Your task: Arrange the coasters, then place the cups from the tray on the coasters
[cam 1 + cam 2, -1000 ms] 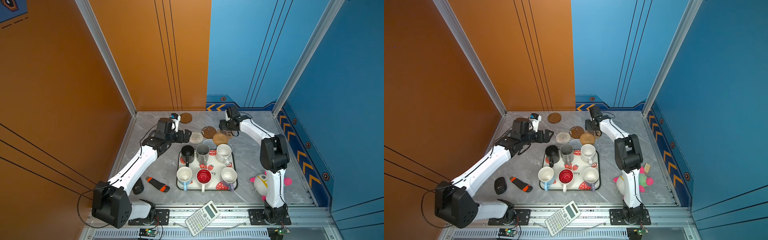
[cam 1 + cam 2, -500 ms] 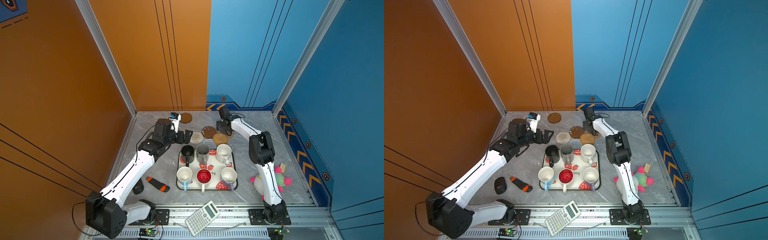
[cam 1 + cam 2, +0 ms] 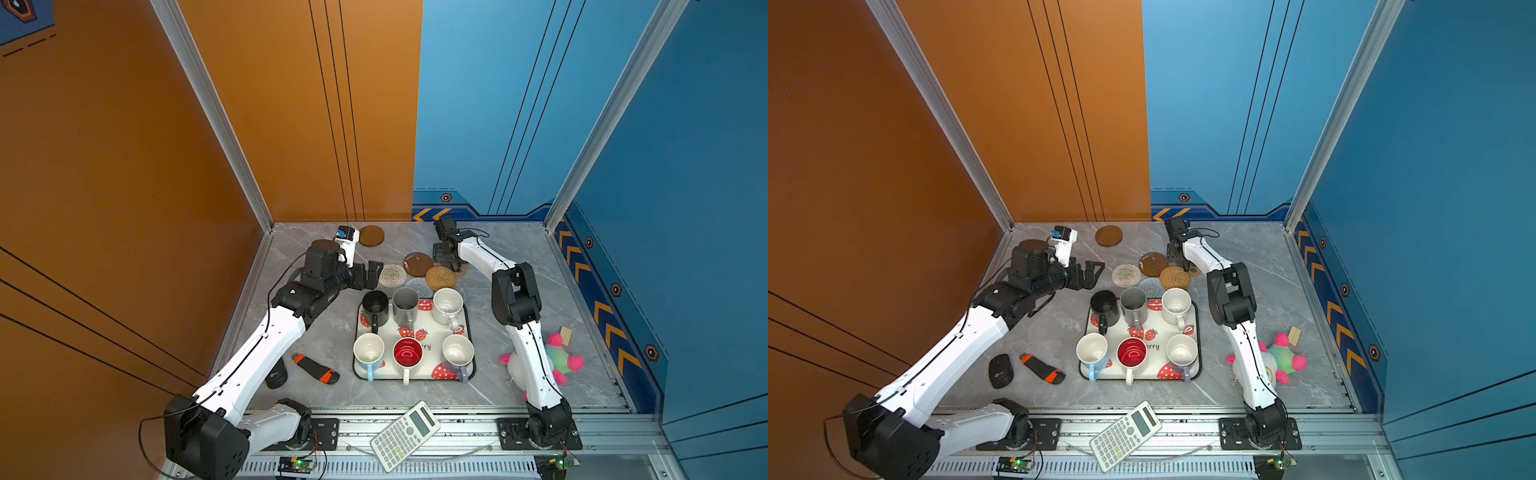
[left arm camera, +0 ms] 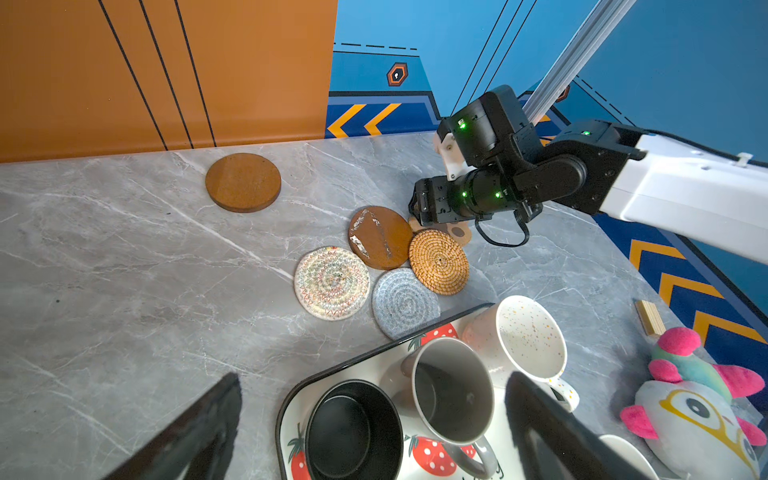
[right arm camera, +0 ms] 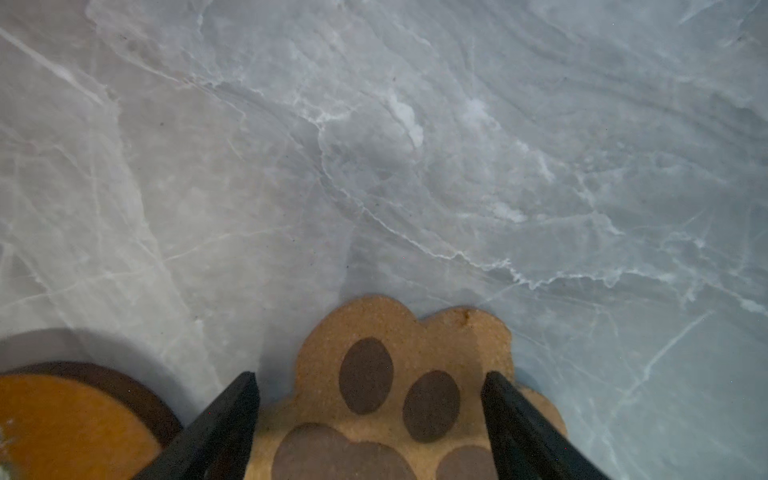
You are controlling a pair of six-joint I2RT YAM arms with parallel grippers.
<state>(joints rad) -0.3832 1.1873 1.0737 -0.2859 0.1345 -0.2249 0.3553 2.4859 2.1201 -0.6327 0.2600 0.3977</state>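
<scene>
Six coasters lie behind the tray [image 3: 415,379]: a brown disc [image 3: 371,235] apart at the back, then a scuffed brown disc [image 3: 417,264], white woven [image 3: 392,275], grey woven [image 3: 417,286] and tan woven [image 3: 440,277] rounds in a cluster. The paw-shaped coaster [image 5: 386,399] lies flat on the table. My right gripper [image 5: 370,376] stands open just above it, a finger on each side. My left gripper [image 3: 372,274] hangs open beside the white woven round. On the tray stand black [image 3: 375,306], grey [image 3: 405,303], speckled [image 3: 447,305], light blue [image 3: 368,351], red-inside [image 3: 407,353] and lavender [image 3: 457,353] cups.
A calculator [image 3: 405,436] lies on the front rail. A black mouse [image 3: 276,376] and an orange-black tool [image 3: 318,369] lie left of the tray. A plush toy [image 3: 557,361] and a wooden block [image 3: 565,336] sit to the right, by the right arm.
The right gripper's jaws have spread wider over the paw coaster, and that arm's elbow has swung left and forward. The left gripper has hardly moved.
</scene>
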